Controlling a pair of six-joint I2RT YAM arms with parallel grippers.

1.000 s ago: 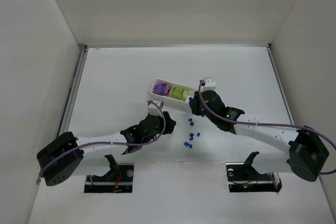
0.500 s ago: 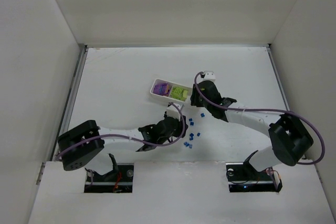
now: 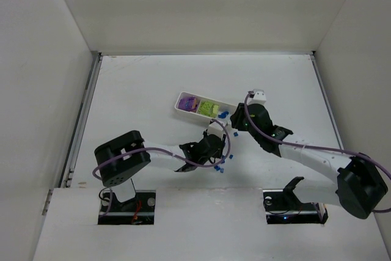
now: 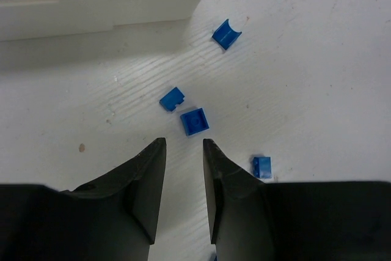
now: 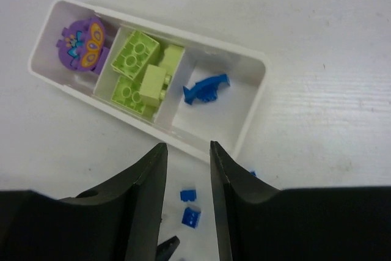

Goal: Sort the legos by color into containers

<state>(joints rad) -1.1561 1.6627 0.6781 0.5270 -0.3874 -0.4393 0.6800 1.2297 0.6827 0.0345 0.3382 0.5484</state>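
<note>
**Legos nearly sorted: only the blue bits are loose**

The legos lie in two places. In the tray (image 5: 261, 84), seen from the right wrist, a purple piece (image 5: 82, 41) sits in the end compartment, green bricks (image 5: 137, 71) fill the middle one, and a single blue piece (image 5: 206, 88) lies in the third. The other blues are scattered on the counter (image 3: 134, 90), just beside the tray's near wall and between the two arms.

The left end effector (image 4: 183, 145) hangs low over that scatter, its jaws only narrowly parted and nothing between them. A square brick (image 4: 195, 121) lies just ahead of the tips, a touch right of the gap. A notched brick (image 4: 172, 98) sits close beside it, a curved brick (image 4: 226, 33) lies nearer the tray wall, and a small brick (image 4: 262, 167) rests by the right-hand finger. The right end effector (image 5: 186, 148) hovers above the tray's near wall, also narrowly parted and empty.

To my eye the step in hand is picking up the blues, and the left arm has its target lined up. The next move calls for a slight shift right to centre the square brick, then a drop until the tips straddle it. The jaws must close without catching the notched brick, which lies close enough to be nudged. The brick should then go into the third compartment, where the other blue piece lies.
</note>
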